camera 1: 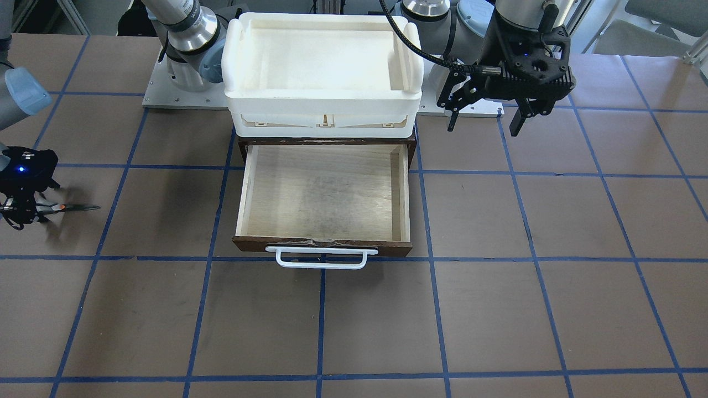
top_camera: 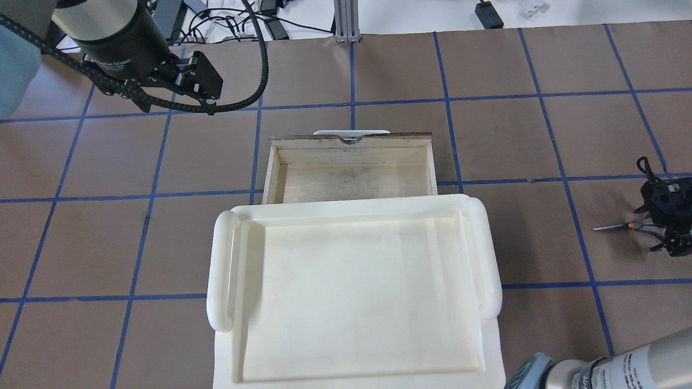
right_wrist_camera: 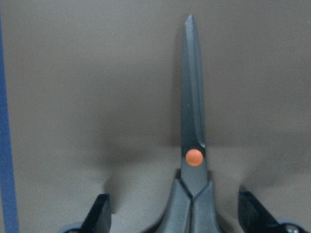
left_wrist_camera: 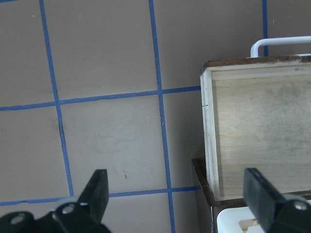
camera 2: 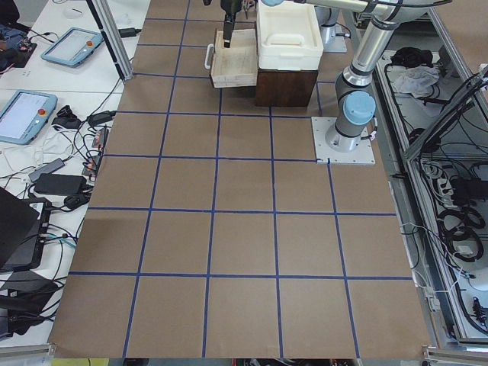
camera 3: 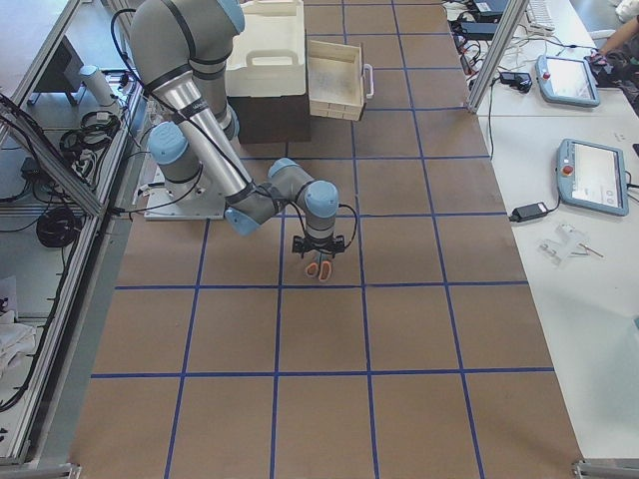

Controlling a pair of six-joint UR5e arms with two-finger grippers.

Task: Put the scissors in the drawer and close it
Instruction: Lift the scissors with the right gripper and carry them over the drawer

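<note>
Small grey-handled scissors (camera 1: 74,208) with an orange pivot dot and slim metal blades sit at the far left edge of the front-facing view at mid-height. They look to be lying on the brown table with the blue tape grid (camera 1: 553,309), blades closed, tip pointing toward frame centre. The right gripper (top_camera: 654,228) is over the handle end with its fingers (right_wrist_camera: 101,213) spread wide either side. No contact shows in the wrist view, so no grip yet.

The shallow light plywood drawer (camera 1: 326,193) with a dark brown front and white bar handle (camera 1: 321,260) is in the frame centre, pulled out, with nothing inside it. It is well apart from the scissors. A white plastic tray (camera 1: 323,102) sits on the cabinet above it.

The left gripper (camera 1: 484,128) is at upper right, off the table, jaws wide apart and holding nothing.
</note>
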